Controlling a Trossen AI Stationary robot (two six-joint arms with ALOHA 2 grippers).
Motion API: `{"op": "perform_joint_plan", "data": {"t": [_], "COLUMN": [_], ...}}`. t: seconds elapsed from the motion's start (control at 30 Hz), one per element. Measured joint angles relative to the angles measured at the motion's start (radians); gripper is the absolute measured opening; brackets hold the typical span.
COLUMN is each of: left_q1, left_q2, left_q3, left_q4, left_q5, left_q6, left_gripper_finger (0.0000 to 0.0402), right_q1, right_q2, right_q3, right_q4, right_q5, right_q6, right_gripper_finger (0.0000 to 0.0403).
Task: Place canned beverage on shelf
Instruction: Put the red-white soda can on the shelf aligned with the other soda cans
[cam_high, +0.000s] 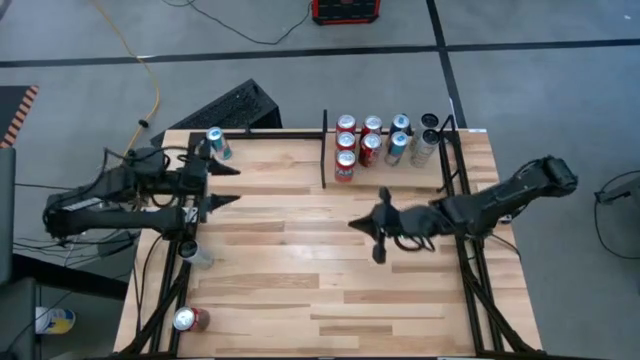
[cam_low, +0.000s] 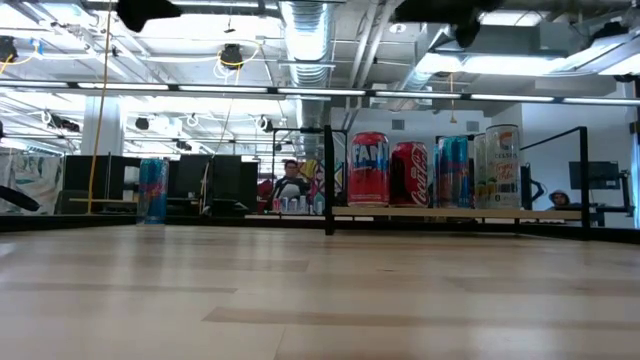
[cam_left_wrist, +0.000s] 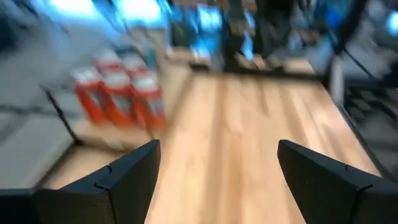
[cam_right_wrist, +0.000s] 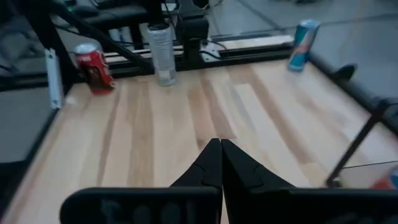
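The shelf (cam_high: 400, 176) is the far right bay of the wood table, behind a black divider bar (cam_high: 324, 150). Several cans (cam_high: 346, 150) stand in it, red ones nearest the bar; they also show in the low view (cam_low: 370, 168). A blue can (cam_high: 217, 143) stands at the far left. A silver can (cam_high: 197, 252) and a red can (cam_high: 190, 319) stand by the left edge. My left gripper (cam_high: 232, 185) is open and empty above the left side, just near of the blue can. My right gripper (cam_high: 355, 223) is shut and empty over the middle, pointing left.
Black tube frame runs along the table's left (cam_high: 170, 290) and right (cam_high: 470, 270) sides and around the shelf. In the right wrist view the red can (cam_right_wrist: 93, 65), silver can (cam_right_wrist: 161, 53) and blue can (cam_right_wrist: 305, 34) stand beyond bare wood. People sit in the room behind (cam_low: 290, 180).
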Motion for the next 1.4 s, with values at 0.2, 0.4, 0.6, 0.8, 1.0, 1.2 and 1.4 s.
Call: {"op": "perform_joint_plan", "data": {"t": [0.2, 0.4, 0.6, 0.8, 1.0, 1.2, 1.4], "left_q1": [-0.177, -0.51, -0.92, -1.184, -1.285, -1.286, -1.15], "left_q2": [0.113, 0.168, 0.277, 0.417, 0.5, 0.563, 0.637], "left_q3": [0.093, 0.109, 0.109, 0.108, 0.108, 0.108, 0.163], "left_q4": [-0.07, -0.06, -0.069, -0.086, -0.081, -0.109, -0.259], "left_q5": [0.397, 0.4, 0.093, -0.069, -0.128, -0.104, 0.06], "left_q6": [-0.043, -0.113, -0.195, -0.32, -0.434, -0.447, -0.662], "left_gripper_finger": [0.0308, 0.0308, 0.0308, 0.0308, 0.0308, 0.0308, 0.0308], "right_q1": [0.102, 0.104, 0.096, 0.097, 0.097, 0.097, 0.097], "right_q2": [0.001, 0.001, 0.002, 0.002, 0.002, 0.002, 0.003], "right_q3": [0.0, 0.0, 0.0, 0.0, 0.0, 0.0, 0.0], "right_q4": [-0.004, 0.002, 0.029, 0.083, 0.104, 0.107, 0.106], "right_q5": [0.143, 0.148, 0.148, 0.147, 0.147, 0.147, 0.147], "right_q6": [-0.042, -0.003, 0.071, 0.072, 0.072, 0.098, 0.1], "right_gripper_finger": [0.0022, 0.0023, 0.0023, 0.0023, 0.0023, 0.0023, 0.0023]}}
